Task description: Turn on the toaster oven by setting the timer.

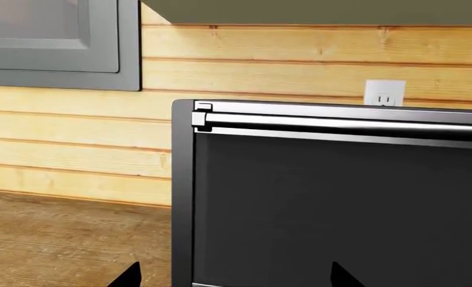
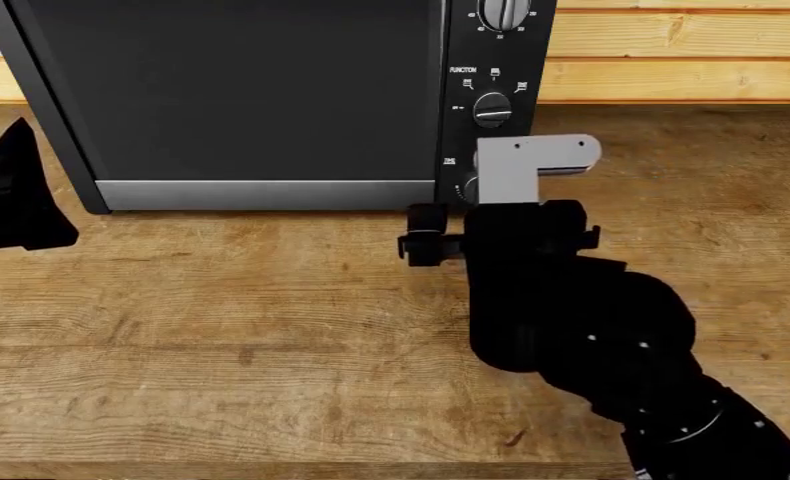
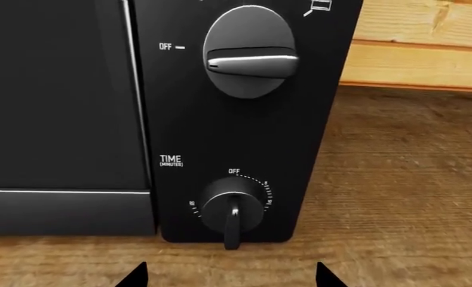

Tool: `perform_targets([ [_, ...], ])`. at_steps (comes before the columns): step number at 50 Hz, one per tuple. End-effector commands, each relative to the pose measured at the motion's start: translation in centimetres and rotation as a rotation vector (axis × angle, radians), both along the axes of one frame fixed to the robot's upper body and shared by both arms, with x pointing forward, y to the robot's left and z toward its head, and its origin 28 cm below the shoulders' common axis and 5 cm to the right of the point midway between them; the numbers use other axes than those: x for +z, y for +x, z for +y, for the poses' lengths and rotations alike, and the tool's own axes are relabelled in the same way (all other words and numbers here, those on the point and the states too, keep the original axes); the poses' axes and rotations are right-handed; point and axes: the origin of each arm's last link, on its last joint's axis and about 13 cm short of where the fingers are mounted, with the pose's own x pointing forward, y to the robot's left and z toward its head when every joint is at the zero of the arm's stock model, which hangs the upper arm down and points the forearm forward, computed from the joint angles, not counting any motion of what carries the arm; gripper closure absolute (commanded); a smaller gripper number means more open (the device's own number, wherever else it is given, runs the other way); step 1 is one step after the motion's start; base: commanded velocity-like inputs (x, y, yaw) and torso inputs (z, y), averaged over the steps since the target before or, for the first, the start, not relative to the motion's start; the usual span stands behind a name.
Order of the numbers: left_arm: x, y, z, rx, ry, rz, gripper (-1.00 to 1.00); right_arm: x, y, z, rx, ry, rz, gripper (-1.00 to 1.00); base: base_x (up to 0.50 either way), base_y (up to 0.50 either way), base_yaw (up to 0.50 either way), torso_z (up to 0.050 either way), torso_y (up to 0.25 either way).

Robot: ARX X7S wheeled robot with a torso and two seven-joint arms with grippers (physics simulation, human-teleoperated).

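**Right at the timer, jaws spread**

Now I have the right gripper (image 3: 229,276) in front of the control panel of the toaster oven (image 2: 248,90), which stands toward the far edge of the wooden counter (image 2: 235,330), its back to the plank wall (image 2: 675,50). Through the right wrist camera I see the two fingertips (image 3: 132,276) set wide apart, nothing between them, with the timer (image 3: 233,208) straight ahead and not touched. That knob is the lowest on the panel, just above the counter; the white TIME label (image 3: 171,160) sits beside it, an OFF mark is over it, and its silver bar runs vertical with the long end pointing down. The function knob (image 3: 250,52) above has its bar lying level.

From the head camera, the right arm's wrist block covers most of the timer, so only the label and a sliver of the dial show.

My left gripper (image 1: 234,276) sits near the counter's left edge, facing the oven's glass door (image 1: 340,209) at its upper left corner, below the silver handle bar (image 1: 340,122). Its tips are also well apart and empty. A wall outlet (image 1: 384,93) shows behind the oven's top.
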Motion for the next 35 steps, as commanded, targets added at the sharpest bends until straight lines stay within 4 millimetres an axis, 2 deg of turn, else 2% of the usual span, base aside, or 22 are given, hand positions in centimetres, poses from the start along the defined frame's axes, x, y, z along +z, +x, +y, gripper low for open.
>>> perform_targets([
  [1,-0.1,0.0,0.0,0.001,0.001,0.000,-1.00,-0.3,0.3,0.1,-0.002,-0.010,0.000,-1.00,0.00,0.00,0.00,0.000,0.000],
  [35,-0.2,0.1,-0.1,-0.005,0.001,0.007,-1.00,-0.4,2.0,0.2,0.004,-0.021,-0.011,-1.00,0.00,0.00,0.00,0.000,0.000],
])
